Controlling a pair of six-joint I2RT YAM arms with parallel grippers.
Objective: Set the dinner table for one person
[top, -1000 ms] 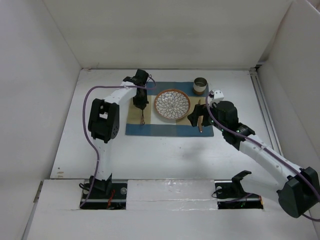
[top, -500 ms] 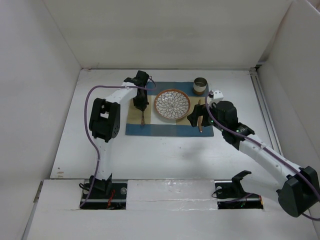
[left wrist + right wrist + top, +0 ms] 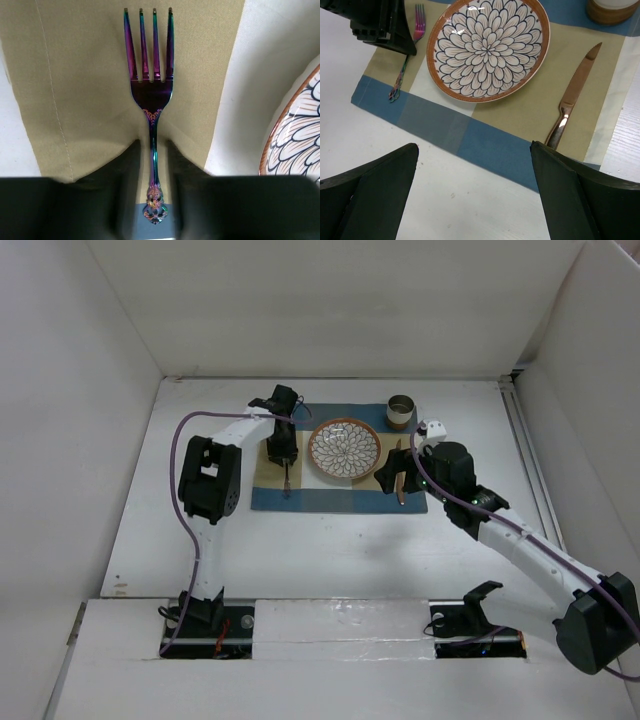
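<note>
Beside the plate (image 3: 344,448) — fork (image 3: 151,95), knife (image 3: 572,95)

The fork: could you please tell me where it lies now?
In the left wrist view, the fork lies on the placemat, left of the plate, its handle inside the open left pincer.

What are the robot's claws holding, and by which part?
Nothing, it seems. The fork lies on the placemat, its handle between the left claw's parted fingers without touching. The right claw is wide open, empty.

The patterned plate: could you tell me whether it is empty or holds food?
Empty: the patterned plate shows only its flower pattern, nothing lying on it.
</note>
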